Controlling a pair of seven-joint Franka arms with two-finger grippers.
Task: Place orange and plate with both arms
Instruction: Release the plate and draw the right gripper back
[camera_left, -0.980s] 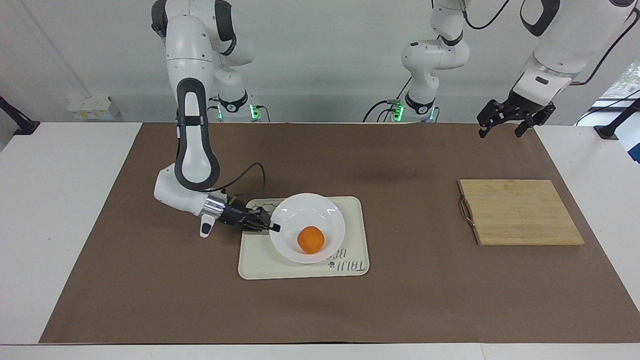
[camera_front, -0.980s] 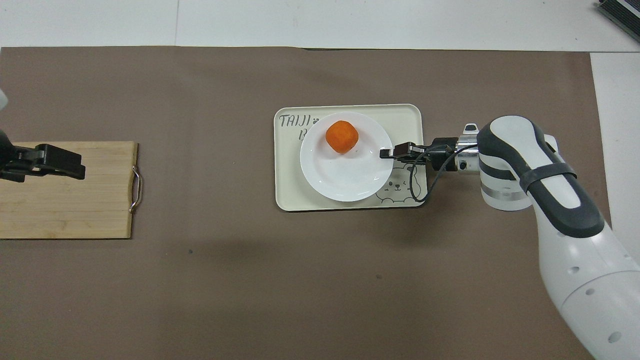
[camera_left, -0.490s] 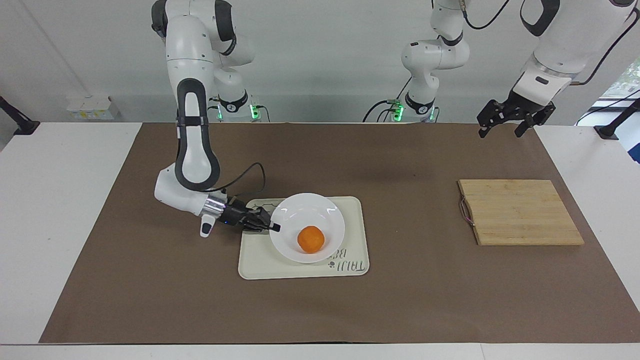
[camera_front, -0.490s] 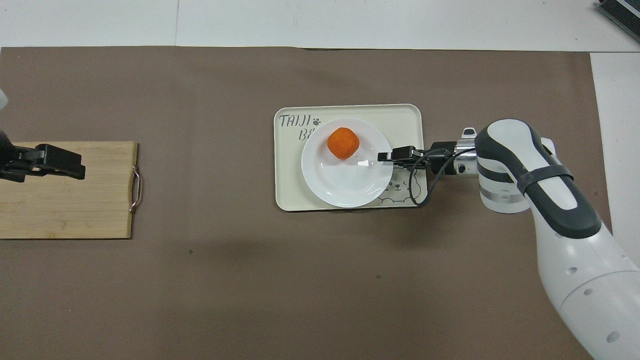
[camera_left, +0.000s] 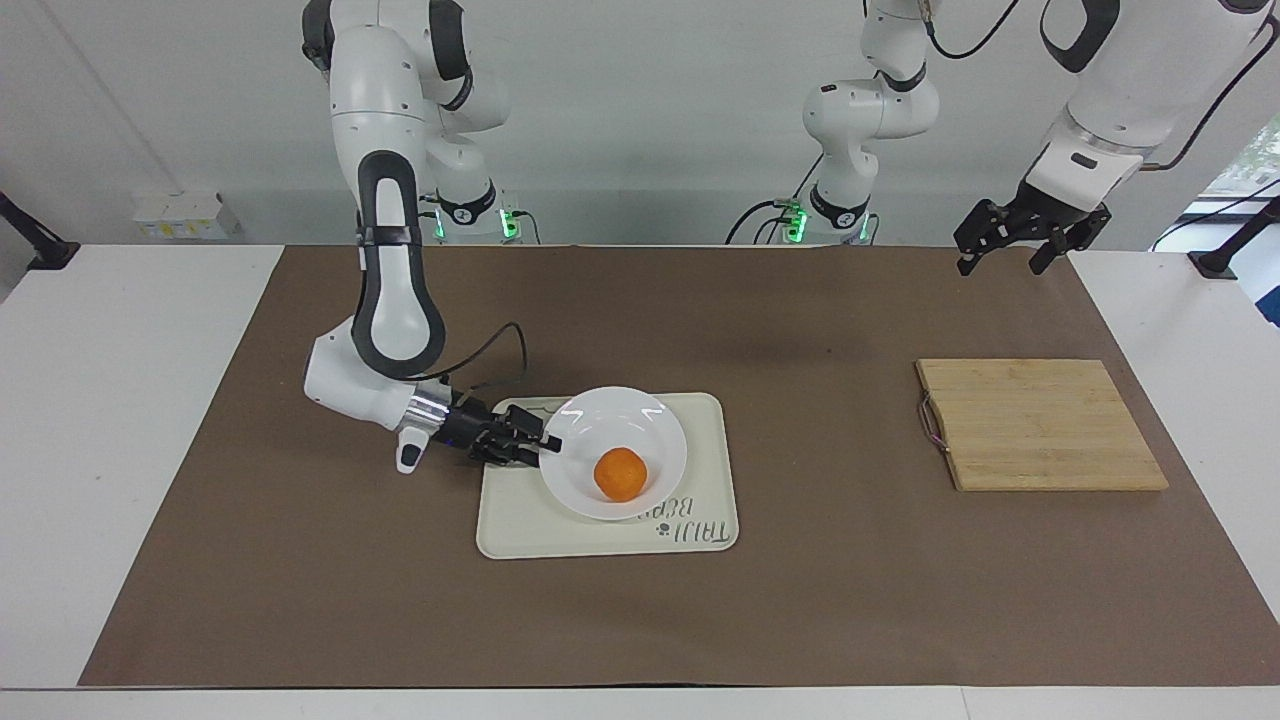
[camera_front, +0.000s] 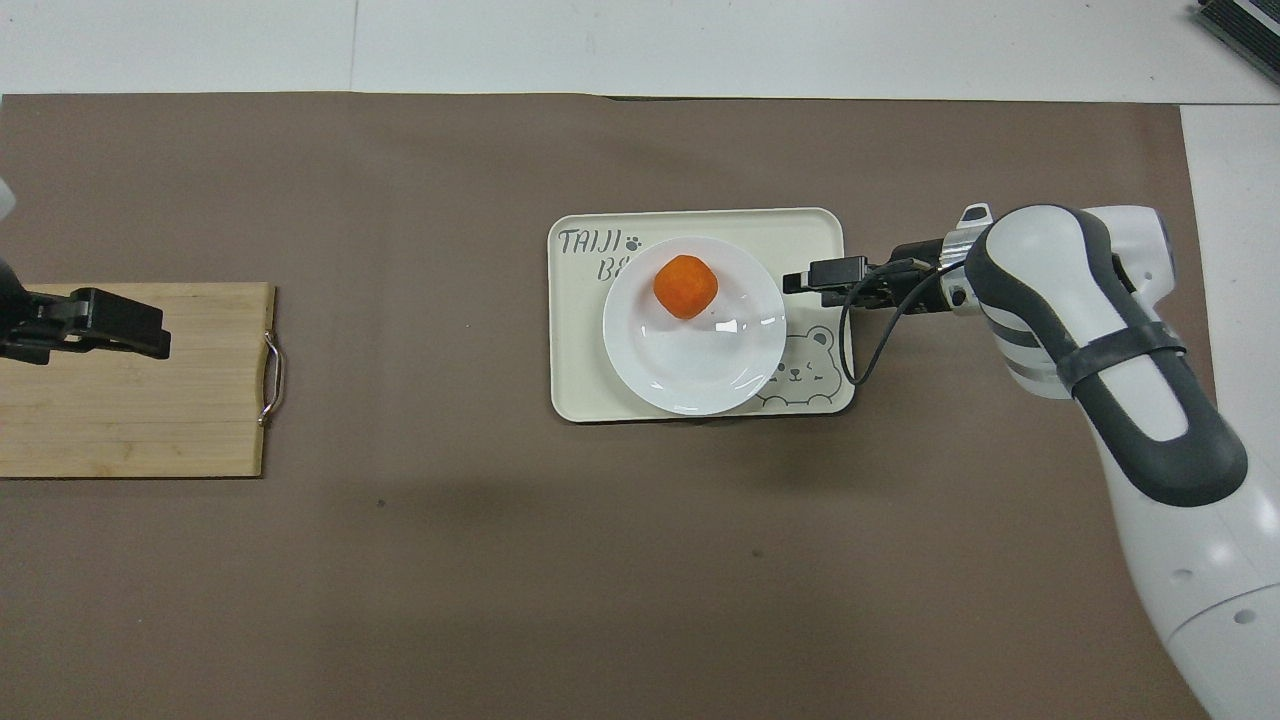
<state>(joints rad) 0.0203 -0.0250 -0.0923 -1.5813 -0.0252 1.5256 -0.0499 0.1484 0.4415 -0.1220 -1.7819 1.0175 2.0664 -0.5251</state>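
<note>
Matt paper and raw wood around one gleaming dish.
The round white plate (camera_left: 614, 452) is glossy, likely glazed ceramic, catching bright glints; the small orange fruit (camera_left: 619, 474) on it has a dull, faintly dimpled skin. Under them the cream rectangular tray (camera_left: 700, 520) looks like smooth satin plastic. The brown sheet (camera_left: 800, 320) over the white counter (camera_left: 120, 320) is matt paper, and the pale wooden cutting board (camera_left: 1040, 424) shows unvarnished grain with a thin metal handle (camera_left: 931, 424).

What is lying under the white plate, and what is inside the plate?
The plate sits on a cream tray with a bear drawing. The plate covers the tray's middle and part of its printed lettering, so that part cannot be read. Inside the plate lies the orange.
</note>
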